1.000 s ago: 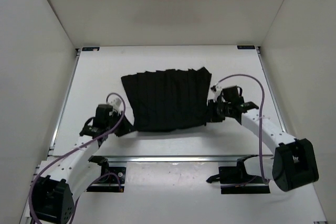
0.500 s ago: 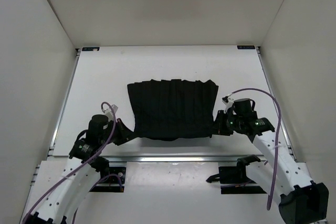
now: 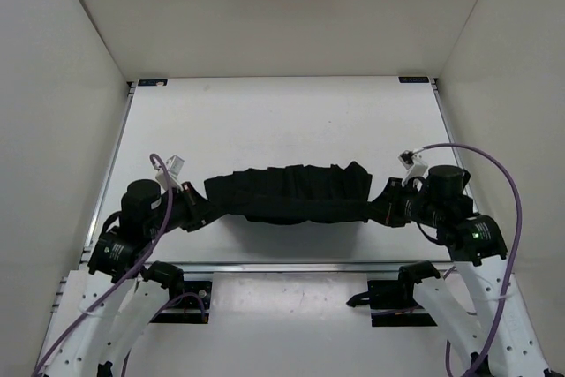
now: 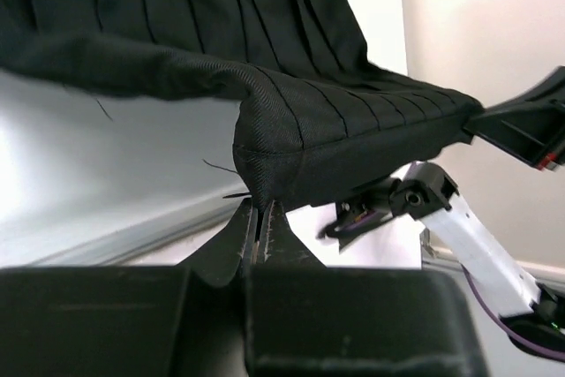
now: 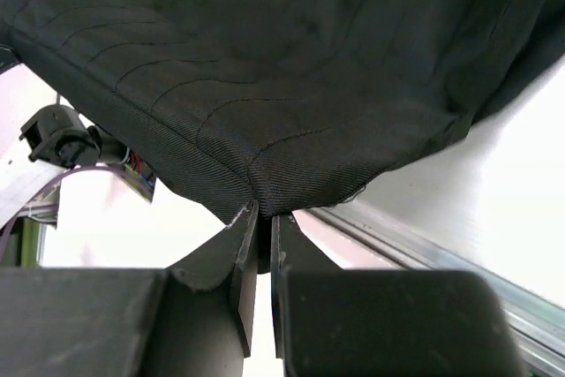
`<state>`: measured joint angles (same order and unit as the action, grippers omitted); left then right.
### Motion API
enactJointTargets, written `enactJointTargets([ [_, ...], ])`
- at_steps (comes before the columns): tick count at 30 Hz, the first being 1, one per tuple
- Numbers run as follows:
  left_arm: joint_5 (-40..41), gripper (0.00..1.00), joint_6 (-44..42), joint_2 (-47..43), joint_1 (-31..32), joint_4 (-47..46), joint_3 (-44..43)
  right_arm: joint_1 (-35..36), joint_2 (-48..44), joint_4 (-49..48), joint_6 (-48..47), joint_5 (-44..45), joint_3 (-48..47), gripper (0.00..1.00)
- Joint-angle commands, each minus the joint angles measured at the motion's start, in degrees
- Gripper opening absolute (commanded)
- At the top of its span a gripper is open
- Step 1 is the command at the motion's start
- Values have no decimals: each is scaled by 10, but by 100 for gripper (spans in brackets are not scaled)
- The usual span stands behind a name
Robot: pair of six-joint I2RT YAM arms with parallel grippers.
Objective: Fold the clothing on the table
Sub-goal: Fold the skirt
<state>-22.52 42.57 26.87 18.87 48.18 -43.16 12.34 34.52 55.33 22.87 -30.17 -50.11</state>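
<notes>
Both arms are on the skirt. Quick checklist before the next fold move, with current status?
1. Left pincer shut on a corner of the clothing: ok.
2. Right pincer shut on the opposite corner: ok.
3. Held edge drawn out between the two pincers, only a slight sag: ok.
4. Both pincers about level with each other in the top view: ok.
5. Far edge of the clothing resting on the table: cannot tell.
</notes>
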Motion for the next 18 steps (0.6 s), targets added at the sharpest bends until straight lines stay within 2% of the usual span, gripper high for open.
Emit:
enactJointTargets([
  [1, 102, 0, -32, 42, -24, -11, -8, -15, 51, 21, -32, 94, -17, 0],
  [5, 78, 0, -45, 126, -51, -90, 1, -58, 134, -56, -60, 64, -25, 0],
  [10, 68, 0, -49, 244, -98, -178, -9, -100, 299, -154, -75, 8, -66, 0],
  [16, 78, 0, -58, 410, -121, -244, -48, -99, 527, -219, -75, 14, -215, 0],
  [17, 78, 13, -56, 424, -125, -257, -53, -95, 580, -220, -75, 4, -238, 2],
  [18, 71, 24, -53, 452, -128, -272, -59, -94, 602, -223, -82, -5, -276, 12],
])
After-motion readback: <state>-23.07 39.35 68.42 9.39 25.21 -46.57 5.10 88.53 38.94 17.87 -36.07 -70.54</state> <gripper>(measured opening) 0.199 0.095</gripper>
